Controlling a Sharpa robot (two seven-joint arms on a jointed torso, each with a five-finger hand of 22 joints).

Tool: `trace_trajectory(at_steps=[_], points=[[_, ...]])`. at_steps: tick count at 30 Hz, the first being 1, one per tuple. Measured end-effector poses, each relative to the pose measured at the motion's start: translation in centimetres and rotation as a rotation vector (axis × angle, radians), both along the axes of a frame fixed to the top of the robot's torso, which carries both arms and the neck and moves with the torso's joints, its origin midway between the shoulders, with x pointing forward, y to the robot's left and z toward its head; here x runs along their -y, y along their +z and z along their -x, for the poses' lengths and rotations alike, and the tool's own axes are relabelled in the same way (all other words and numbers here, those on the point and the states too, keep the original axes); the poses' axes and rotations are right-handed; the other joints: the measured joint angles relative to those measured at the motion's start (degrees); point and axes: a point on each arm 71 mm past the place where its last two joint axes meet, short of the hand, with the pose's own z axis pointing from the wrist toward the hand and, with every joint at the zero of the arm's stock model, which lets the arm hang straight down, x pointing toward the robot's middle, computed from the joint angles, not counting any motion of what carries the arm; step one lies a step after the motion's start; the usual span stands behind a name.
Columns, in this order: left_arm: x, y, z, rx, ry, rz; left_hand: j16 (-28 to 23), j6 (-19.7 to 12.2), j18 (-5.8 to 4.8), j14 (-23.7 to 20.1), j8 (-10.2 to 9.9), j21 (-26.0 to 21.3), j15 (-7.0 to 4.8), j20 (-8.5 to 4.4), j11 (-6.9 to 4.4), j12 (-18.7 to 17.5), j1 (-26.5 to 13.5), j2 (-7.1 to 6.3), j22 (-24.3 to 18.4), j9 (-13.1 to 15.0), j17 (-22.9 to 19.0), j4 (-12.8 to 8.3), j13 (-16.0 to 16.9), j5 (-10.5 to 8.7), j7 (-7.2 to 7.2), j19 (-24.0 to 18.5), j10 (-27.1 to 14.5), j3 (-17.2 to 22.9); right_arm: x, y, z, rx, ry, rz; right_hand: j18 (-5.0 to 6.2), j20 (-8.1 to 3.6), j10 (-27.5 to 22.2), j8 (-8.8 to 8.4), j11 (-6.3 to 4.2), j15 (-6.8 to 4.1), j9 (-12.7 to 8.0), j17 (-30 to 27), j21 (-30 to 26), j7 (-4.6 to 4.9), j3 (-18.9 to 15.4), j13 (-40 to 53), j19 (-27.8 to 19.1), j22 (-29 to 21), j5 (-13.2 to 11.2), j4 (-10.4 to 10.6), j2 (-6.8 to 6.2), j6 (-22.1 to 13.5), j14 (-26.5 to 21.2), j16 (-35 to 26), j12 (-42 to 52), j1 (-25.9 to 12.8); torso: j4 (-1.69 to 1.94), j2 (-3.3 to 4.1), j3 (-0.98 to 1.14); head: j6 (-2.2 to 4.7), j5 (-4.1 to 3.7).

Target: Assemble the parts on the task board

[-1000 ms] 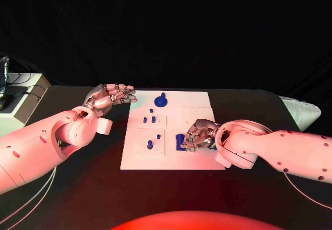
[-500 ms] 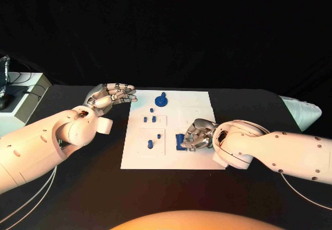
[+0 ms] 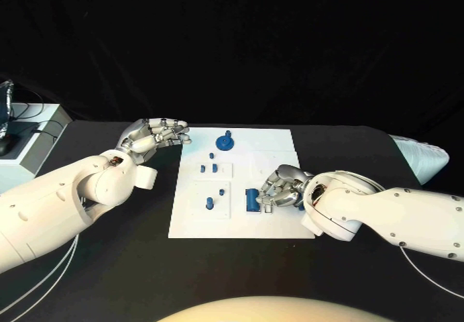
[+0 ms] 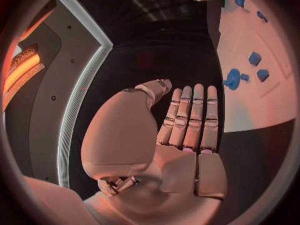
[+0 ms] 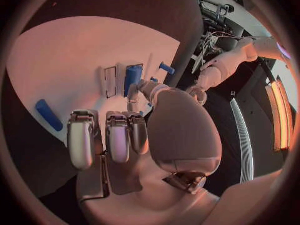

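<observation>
Right hand (image 3: 281, 187) is seen over the board's (image 3: 271, 144) right half, fingers curled beside a blue block (image 3: 252, 199); nothing is gripped. Left hand (image 3: 155, 136) is held part open, holding nothing, just off the board's far left corner. A blue disc (image 3: 224, 141) and small blue pegs (image 3: 212, 155) are seated in the board. A grey box (image 3: 31, 137) is seen at the table's left edge.
</observation>
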Motion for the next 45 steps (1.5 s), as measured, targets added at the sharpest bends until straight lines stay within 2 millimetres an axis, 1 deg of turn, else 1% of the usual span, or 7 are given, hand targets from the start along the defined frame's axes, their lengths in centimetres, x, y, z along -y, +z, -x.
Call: trace_trajectory(at_steps=[3,8,19,21,23,34,45], points=[[-0.1,0.0,0.0,-0.001,0.002,-0.001,0.0,0.0,0.00,0.0,0.0,0.0,0.00,0.00,0.00,0.0,0.0,0.00,0.0,0.0,0.0,0.0,0.0,0.00,0.00,0.0,0.0,0.0,0.5,0.5,-0.3,0.023,-0.023,-0.047,0.00,0.48,0.1,-1.87,1.31,1.02,-1.0,0.0,0.0,1.33,-1.7,0.0,0.0,0.0,0.0,0.6,-0.22,-1.3,0.1,0.0,0.0,-1.4,-0.04,0.00,0.00,0.10,-0.05],[-0.1,-0.1,-0.1,-0.001,0.004,-0.002,0.0,-0.2,0.00,0.0,0.0,0.0,0.00,0.00,0.00,0.0,0.0,0.00,0.0,0.0,0.0,0.0,0.0,0.00,0.15,0.0,0.0,0.0,2.2,1.3,-1.3,0.058,-0.075,-0.114,-0.01,1.07,0.1,-3.66,1.89,1.46,-2.0,0.0,0.0,2.12,-3.0,0.0,0.0,0.0,0.4,1.3,-0.18,-2.1,0.0,0.0,0.0,-2.3,-0.07,-0.08,-0.01,0.35,-0.25],[-0.3,-0.1,-0.1,-0.002,0.007,-0.004,0.0,-0.2,0.00,-0.2,0.0,-0.6,0.21,0.24,0.02,0.0,-1.1,-0.54,-0.3,-0.2,0.5,1.2,0.1,-0.39,0.20,0.2,0.0,-1.2,9.4,2.2,-3.0,0.002,-0.184,-0.057,0.00,1.47,0.0,-4.88,2.04,1.87,-3.4,0.0,0.0,2.16,-4.3,0.0,0.0,0.0,0.8,1.7,0.37,-2.1,0.0,0.0,0.0,-2.9,-0.20,-0.15,-0.07,0.91,-1.20],[-0.4,-0.1,0.0,-0.001,0.008,-0.004,0.0,-0.2,0.01,-0.2,0.0,-0.9,0.21,0.11,0.20,0.0,-1.6,-0.69,-0.6,-0.4,0.8,1.8,0.2,-1.39,0.20,0.5,0.2,-2.2,10.4,1.9,-2.8,-0.035,-0.183,-0.012,0.00,1.47,0.1,-5.51,2.30,1.87,-3.8,0.0,0.0,2.19,-5.6,0.0,0.0,0.0,1.2,1.8,0.00,-2.1,0.0,0.0,0.0,-4.5,-0.32,-0.16,-0.03,1.05,-1.46],[-0.4,-0.1,0.1,-0.002,0.008,-0.005,0.0,-0.2,0.01,-0.2,0.0,-0.9,0.21,0.11,0.21,0.0,-1.6,-0.68,-0.6,-0.4,0.9,2.1,0.2,-1.92,0.20,0.5,0.2,-2.6,10.9,1.7,-2.6,-0.063,-0.173,0.032,0.00,1.47,0.1,-5.52,2.31,1.87,-4.1,0.0,0.2,2.17,-7.0,0.0,0.0,0.0,3.6,1.7,0.11,-1.1,0.0,0.0,0.0,-5.4,-0.42,-0.16,0.04,1.21,-1.65],[-0.6,-0.4,0.3,-0.008,0.009,-0.007,0.0,-0.2,0.00,-0.2,0.0,-0.9,0.21,0.11,0.20,0.0,-1.6,-0.68,-0.7,-0.4,1.0,2.2,0.1,-2.21,0.20,0.5,0.2,-3.0,10.7,1.0,-1.1,-0.141,-0.101,0.256,0.00,1.47,0.0,-5.07,2.18,1.87,-3.5,0.0,0.9,1.35,-10.9,0.0,0.0,0.0,8.2,1.9,0.69,0.4,0.0,0.0,0.0,-7.9,-0.48,-0.23,0.04,1.18,-3.09],[-0.8,-0.4,0.4,-0.010,0.010,-0.009,0.0,-0.2,0.01,-0.4,0.0,-1.2,0.01,0.32,0.20,0.0,-1.6,-0.68,-0.7,-0.5,1.0,2.2,0.1,-2.21,0.20,0.7,0.2,-3.0,8.9,0.9,-0.5,-0.122,-0.074,0.319,0.00,1.47,0.0,-4.24,1.77,1.70,-2.4,0.0,1.8,0.91,-12.1,0.0,0.0,0.0,9.7,1.9,1.97,1.2,0.2,0.0,0.0,-9.2,-0.36,-0.19,-0.07,1.00,-3.22]])
